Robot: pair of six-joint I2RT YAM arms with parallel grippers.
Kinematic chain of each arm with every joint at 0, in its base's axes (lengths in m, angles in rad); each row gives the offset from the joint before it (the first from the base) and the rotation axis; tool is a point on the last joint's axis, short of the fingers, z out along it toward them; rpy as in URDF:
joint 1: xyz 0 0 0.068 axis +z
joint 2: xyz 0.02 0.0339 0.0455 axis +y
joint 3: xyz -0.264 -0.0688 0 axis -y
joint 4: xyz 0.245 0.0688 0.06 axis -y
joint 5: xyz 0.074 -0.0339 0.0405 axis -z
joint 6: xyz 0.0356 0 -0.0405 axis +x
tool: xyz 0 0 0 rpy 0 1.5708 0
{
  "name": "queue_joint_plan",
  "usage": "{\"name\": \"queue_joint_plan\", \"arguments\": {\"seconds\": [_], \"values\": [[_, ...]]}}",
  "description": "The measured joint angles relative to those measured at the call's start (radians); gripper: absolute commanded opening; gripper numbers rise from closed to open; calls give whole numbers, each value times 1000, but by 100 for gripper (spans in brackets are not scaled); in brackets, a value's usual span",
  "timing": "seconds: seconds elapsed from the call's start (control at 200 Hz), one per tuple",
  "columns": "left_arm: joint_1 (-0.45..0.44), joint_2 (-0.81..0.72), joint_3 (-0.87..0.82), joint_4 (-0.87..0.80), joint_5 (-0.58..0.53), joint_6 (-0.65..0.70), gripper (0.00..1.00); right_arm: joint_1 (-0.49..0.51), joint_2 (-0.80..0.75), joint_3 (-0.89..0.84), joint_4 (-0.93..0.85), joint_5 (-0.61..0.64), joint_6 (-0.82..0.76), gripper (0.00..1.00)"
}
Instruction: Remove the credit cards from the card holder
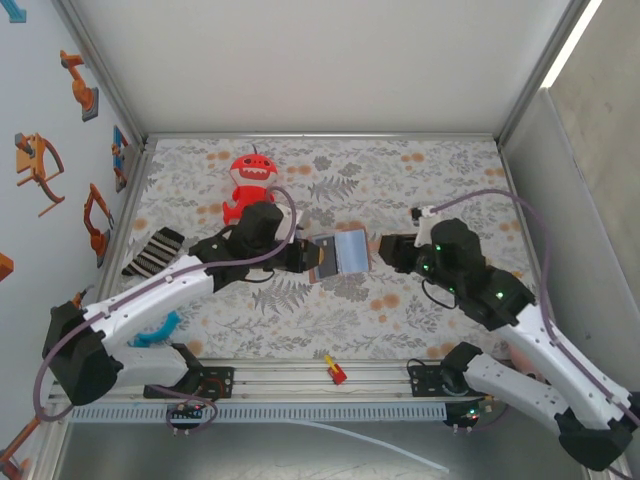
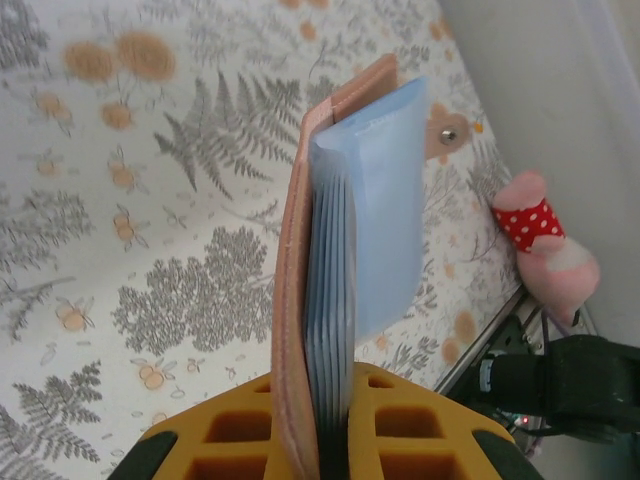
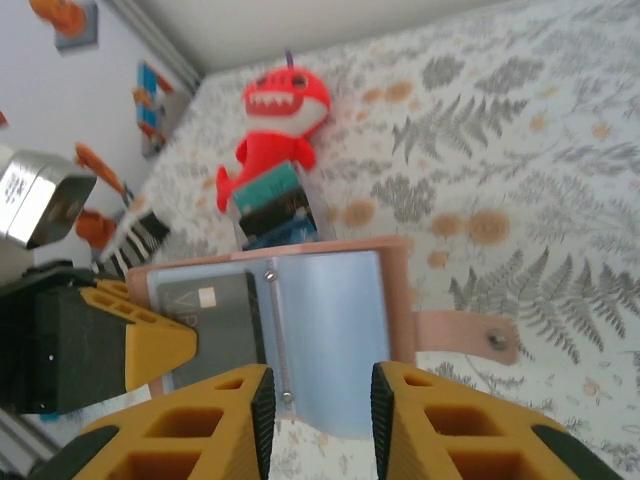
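The tan card holder (image 1: 340, 252) is held open above the mat's middle. My left gripper (image 1: 305, 258) is shut on its left side. In the left wrist view the tan cover (image 2: 290, 300) and the stack of pale blue sleeves (image 2: 370, 220) stand edge-on between my left gripper's (image 2: 335, 440) fingers. In the right wrist view a dark grey card (image 3: 210, 320) with a chip sits in the left sleeve, and the right sleeve (image 3: 330, 330) looks plain blue. My right gripper (image 3: 320, 420) is open, its fingers still clear of that sleeve. A snap strap (image 3: 465, 335) sticks out to the right.
A red plush toy (image 1: 252, 185) sits at the back left, with a blue-and-teal block bundle (image 3: 275, 205) in front of it. A striped cloth (image 1: 152, 252) and a teal piece (image 1: 158, 330) lie left. A small red-yellow item (image 1: 335, 370) lies by the rail, and a pink plush (image 2: 545, 245) at the right.
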Motion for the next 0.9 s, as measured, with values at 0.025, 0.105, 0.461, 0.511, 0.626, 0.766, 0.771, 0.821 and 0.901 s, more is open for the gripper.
{"name": "queue_joint_plan", "arguments": {"seconds": [0.025, 0.105, 0.461, 0.511, 0.626, 0.766, 0.771, 0.821, 0.901], "values": [[-2, 8, -8, 2, 6, -3, 0, 14, 24, 0, -1, 0, 0, 30], [-4, 24, -27, 12, 25, -20, 0, 53, 90, 0, -2, -10, 1, 30], [51, 89, -150, 188, 166, -94, 0, 71, 338, -71, 121, -122, 39, 28], [63, 97, -167, 198, 178, -106, 0, 71, 372, -74, 137, -136, 43, 27], [76, 106, -191, 223, 203, -116, 0, 71, 443, -75, 165, -156, 52, 25], [97, 120, -224, 274, 240, -125, 0, 71, 524, -83, 205, -186, 61, 22], [97, 121, -224, 275, 240, -125, 0, 71, 527, -83, 207, -187, 61, 22], [105, 136, -238, 296, 251, -129, 0, 70, 559, -90, 225, -204, 68, 22], [117, 161, -262, 324, 265, -135, 0, 65, 603, -104, 254, -227, 81, 21]]}}
